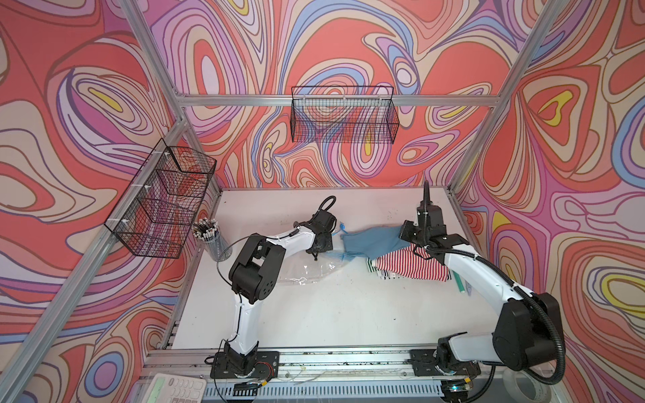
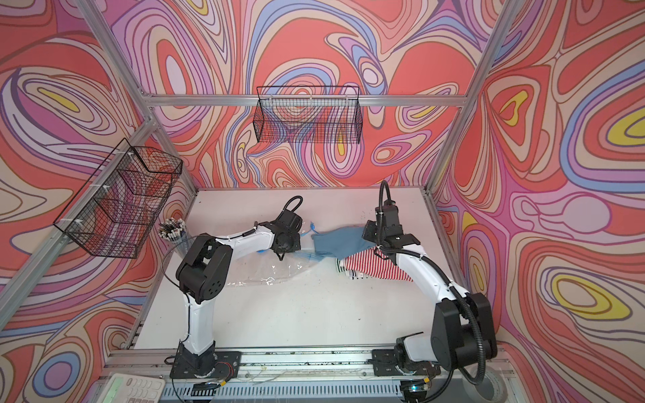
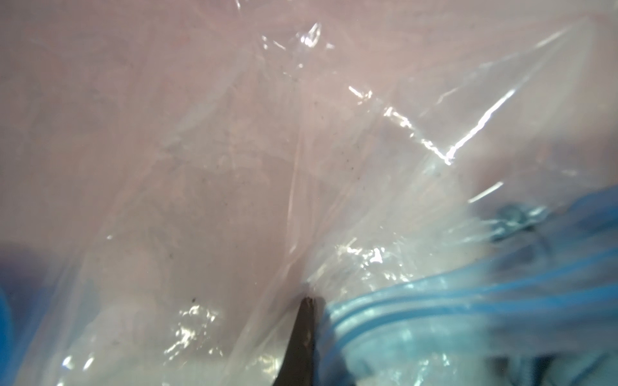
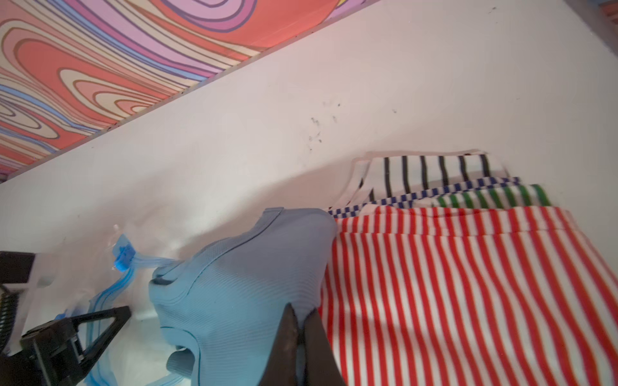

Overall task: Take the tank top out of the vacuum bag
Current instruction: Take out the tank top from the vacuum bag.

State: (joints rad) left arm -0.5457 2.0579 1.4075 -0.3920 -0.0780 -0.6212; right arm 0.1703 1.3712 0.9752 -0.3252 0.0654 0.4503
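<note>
- Clear plastic, crumpled flat: the vacuum bag (image 1: 307, 270) lies left of centre on the white worktop (image 1: 314, 314). Its light-blue zip strip (image 3: 434, 300) is at the right-hand end, so the mouth faces right.
- Left jaws are closed narrow on a fold of bag film just beside the zip strip. Judged purpose: anchoring the bag so it does not drag along with the cloth.
- Right jaws are pinched tight on a pucker of the tank top (image 4: 240, 277), blue and ribbed, with the fabric tented up to the tips.
- The tank top sits right of the bag mouth, in the far half of the worktop, spanning the gap between the two arms.
- Its right end overlaps a stack of striped garments (image 1: 408, 268) — red-and-white on top. The pull direction carries it that way.
- Most of the cloth is outside. Its left end touches the zip strip near the blue slider clip (image 4: 124, 257), and I cannot tell whether any hem is inside.
- Step judged: extraction nearly complete. The next move calls for drawing further right, or lifting, until the cloth clears the mouth.
- Risks — the small pinch of fabric slipping, the slick film sliding out of the left jaws, or the striped stack being dragged.
</note>
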